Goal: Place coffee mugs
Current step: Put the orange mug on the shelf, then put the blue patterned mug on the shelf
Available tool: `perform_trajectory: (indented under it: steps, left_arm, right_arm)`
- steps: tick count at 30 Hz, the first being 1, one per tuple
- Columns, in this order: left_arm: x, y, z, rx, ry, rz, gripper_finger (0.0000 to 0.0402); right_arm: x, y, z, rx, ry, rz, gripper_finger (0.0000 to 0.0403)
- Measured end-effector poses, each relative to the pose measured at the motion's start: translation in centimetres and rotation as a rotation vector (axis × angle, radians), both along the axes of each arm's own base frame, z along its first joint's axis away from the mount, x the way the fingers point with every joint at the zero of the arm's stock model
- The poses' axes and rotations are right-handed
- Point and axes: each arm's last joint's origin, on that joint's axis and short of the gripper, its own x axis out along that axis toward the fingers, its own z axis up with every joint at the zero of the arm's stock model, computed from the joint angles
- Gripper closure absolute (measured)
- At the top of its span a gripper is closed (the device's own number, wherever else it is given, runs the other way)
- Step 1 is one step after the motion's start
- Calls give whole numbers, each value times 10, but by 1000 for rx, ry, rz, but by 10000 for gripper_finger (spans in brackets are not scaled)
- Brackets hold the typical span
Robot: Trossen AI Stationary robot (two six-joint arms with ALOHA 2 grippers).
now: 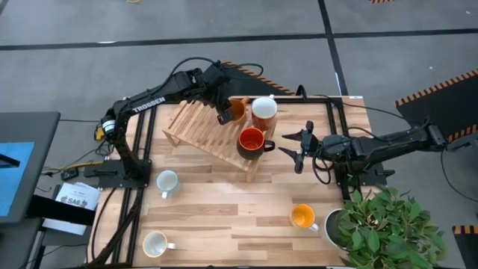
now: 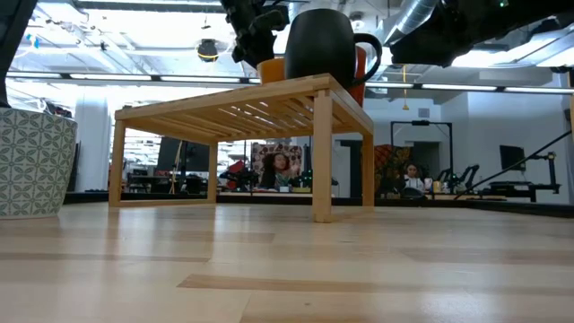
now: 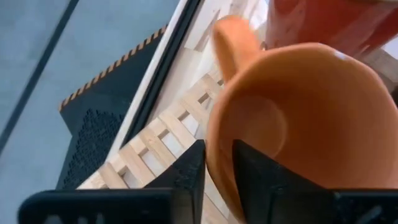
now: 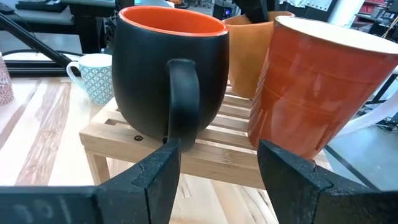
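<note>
Pinching the brownish-orange mug's (image 1: 236, 109) rim, the left fingers (image 3: 186, 171) set it on the wooden rack (image 1: 196, 127); glazed ceramic is stiff, slippery, breakable; right fingers (image 4: 158, 168) spread, released.

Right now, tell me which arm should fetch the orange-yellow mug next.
Right. The orange-yellow mug stands on the right arm's side, and the right end effector is open and empty. The left end effector is shut on the brownish-orange mug at the wooden rack.
</note>
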Motion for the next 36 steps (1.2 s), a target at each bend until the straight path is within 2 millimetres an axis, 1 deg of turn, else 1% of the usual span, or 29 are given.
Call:
perform_trajectory:
  steps: [7,14,17,22,26,30,33,36]
  left_arm:
    - [3,2,3,53,-23,-5,296]
    - [0,4,7,114,-5,21,273]
    - [-2,4,17,167,-11,49,269]
    - [-12,1,46,186,-57,64,268]
    - [-29,-8,66,131,-110,96,271]
    - [-57,-22,78,107,-169,110,278]
    - [-78,-40,82,87,-240,73,286]
    - [-100,-61,73,97,-324,27,292]
  right_arm:
    - [0,0,0,0,1,0,163]
    - [0,0,-1,-1,6,0,163]
    - [0,0,-1,-2,11,-1,163]
    - [0,0,-1,-3,11,-1,163]
    - [0,0,-1,-3,13,-1,163]
    - [-1,0,-4,-5,39,-1,163]
    - [-1,0,-5,1,48,-3,163]
    - [-1,0,-5,1,52,-3,163]
